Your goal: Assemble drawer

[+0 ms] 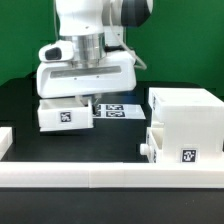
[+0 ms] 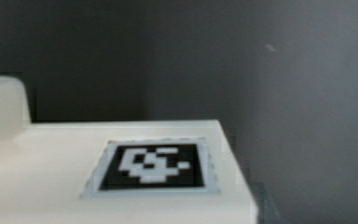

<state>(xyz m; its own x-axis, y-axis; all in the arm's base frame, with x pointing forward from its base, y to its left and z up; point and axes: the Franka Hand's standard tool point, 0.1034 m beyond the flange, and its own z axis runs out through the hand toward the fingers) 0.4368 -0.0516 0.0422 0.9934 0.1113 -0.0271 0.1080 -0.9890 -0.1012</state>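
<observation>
**Item 1. Tall white plastic box housing** [image 1: 186,118]
- It stands upright on the black tabletop [image 1: 18,110], at the exterior view's right and well apart from the tool.
- A black-and-white square tag [image 1: 188,155] sits low on its near face.
- A small round white knob [image 1: 144,150] projects from its lower part toward the exterior view's left.
- I cannot tell whether the knob belongs to a tray seated inside.

**Item 2. Small white plastic tray** [image 1: 50,116]
- It lies left of centre in the exterior view, directly beneath the tool.
- It carries one square marker [image 1: 67,115] on its near face.
- I cannot tell whether it rests on the tabletop or hangs just clear of it.
- The wrist view shows a flat white surface close under the camera with a blurred square pattern [image 2: 153,165], against a dark ground. It appears to be this tray.

**Item 3. White two-finger tool** [image 1: 78,98]
- Its broad white body sits right over the small white plastic tray.
- One dark fingertip shows just right of the tray; the other is hidden.
- They are pinching the tray.

**Item 4. Marker board** [image 1: 116,109]
- This thin white board lies flat on the tabletop between the tray and the housing, slightly behind both.
- The tool partly covers it.

**Item 5. Long low white border rail** [image 1: 90,178]
- It runs along the near edge of the tabletop.
- A shorter white rail piece [image 1: 5,140] shows at the exterior view's left edge.
</observation>
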